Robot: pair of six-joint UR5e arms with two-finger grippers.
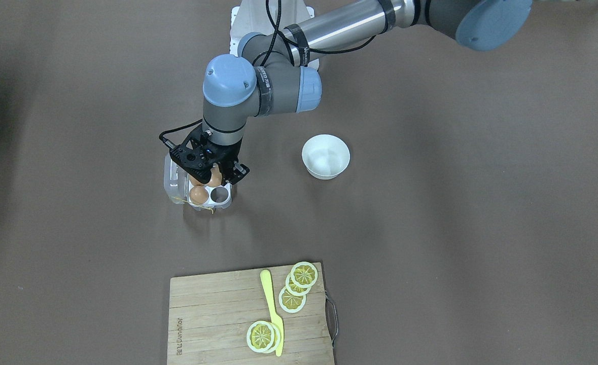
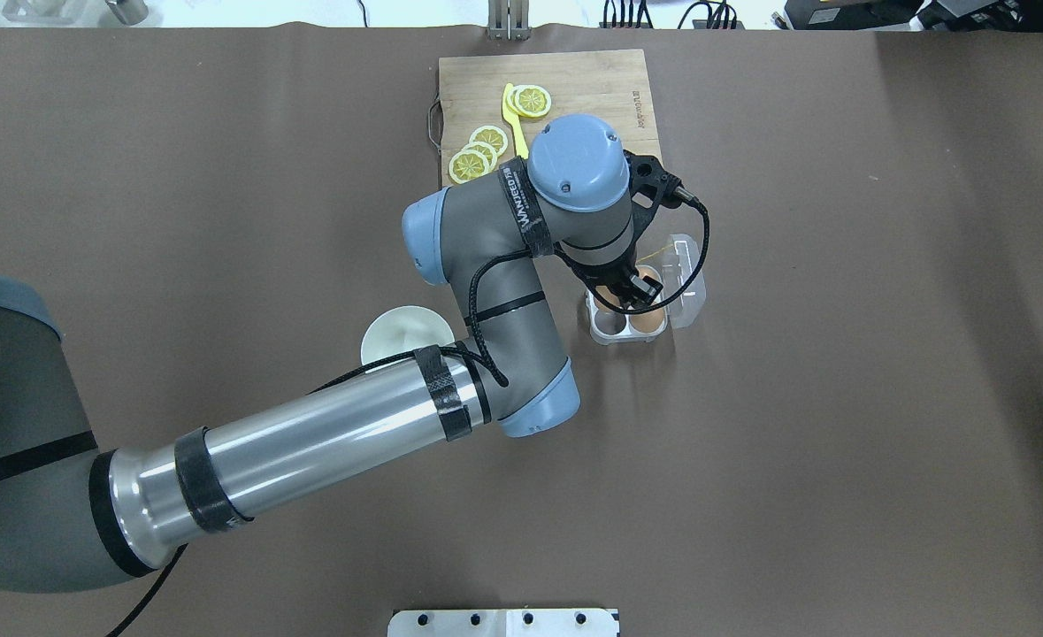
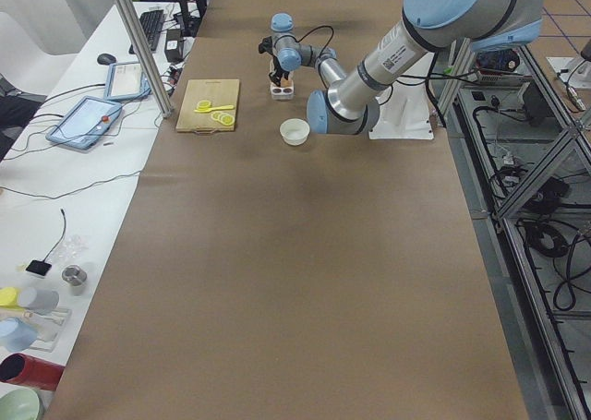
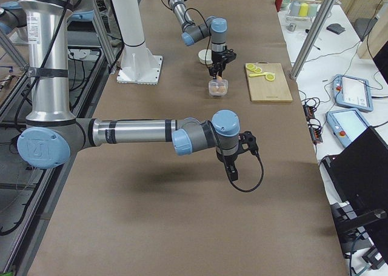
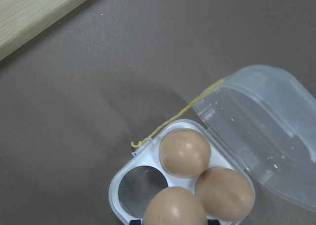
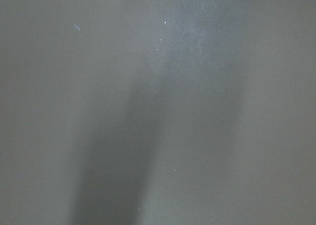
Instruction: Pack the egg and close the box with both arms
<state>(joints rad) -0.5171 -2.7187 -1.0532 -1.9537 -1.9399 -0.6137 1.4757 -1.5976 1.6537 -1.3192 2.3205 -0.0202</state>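
Observation:
The clear four-cell box [image 1: 226,203] stands open on the brown table, its lid [image 1: 171,177] folded back to the side. My left gripper [image 1: 213,178] hangs straight over it, opening around a tan egg [image 1: 215,177] low over one back cell. In the left wrist view that egg [image 5: 174,207] fills the bottom edge, two more eggs [image 5: 185,152] [image 5: 224,193] sit in cells, and one cell [image 5: 138,185] is empty. A yellow string [image 5: 173,121] trails from the box. My right gripper [image 4: 232,165] shows only in the exterior right view, well above bare table; I cannot tell if it is open.
A round white bowl [image 1: 325,156] stands beside the box, toward the robot's left. A wooden cutting board [image 1: 212,314] with lemon slices [image 1: 292,299] and a yellow knife [image 1: 272,309] lies beyond the box, on the operators' side.

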